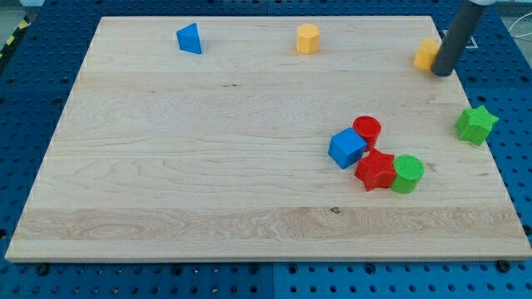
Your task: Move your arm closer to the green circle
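Observation:
The green circle (407, 174) lies at the view's lower right, touching a red star (376, 170). A blue cube (347, 148) and a red circle (366, 129) sit just above and left of them in one cluster. My tip (441, 72) is at the view's top right, right beside a small yellow block (427, 54) that the rod partly hides. The tip is well above the green circle and slightly to its right, far from it.
A green star (476, 124) sits near the board's right edge. A blue triangle (190, 38) and a yellow hexagon (307, 38) lie along the top edge. The wooden board (183, 166) rests on a blue perforated table.

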Controlling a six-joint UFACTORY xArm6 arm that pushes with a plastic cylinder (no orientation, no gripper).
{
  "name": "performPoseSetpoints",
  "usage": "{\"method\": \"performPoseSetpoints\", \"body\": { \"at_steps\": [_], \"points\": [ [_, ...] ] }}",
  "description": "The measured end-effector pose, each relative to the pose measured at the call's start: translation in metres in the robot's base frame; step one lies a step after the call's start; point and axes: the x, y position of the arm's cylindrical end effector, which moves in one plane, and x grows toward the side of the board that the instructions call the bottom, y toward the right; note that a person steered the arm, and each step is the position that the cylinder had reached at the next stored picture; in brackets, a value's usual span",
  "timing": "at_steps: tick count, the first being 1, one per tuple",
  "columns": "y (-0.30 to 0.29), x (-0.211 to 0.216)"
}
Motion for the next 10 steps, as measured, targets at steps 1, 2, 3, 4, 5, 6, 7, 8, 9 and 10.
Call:
{"method": "performPoseSetpoints", "body": {
  "at_steps": [1, 2, 3, 4, 5, 6, 7, 8, 9, 10],
  "points": [
    [-0.013, -0.022],
    [-0.017, -0.031],
    [-0.014, -0.033],
    [-0.013, -0.022],
    [-0.012, -0.021],
    [0.001, -0.021],
    [0.003, -0.021],
    [0.005, -0.021],
    [0.005, -0.021],
    [0.005, -0.021]
  ]
}}
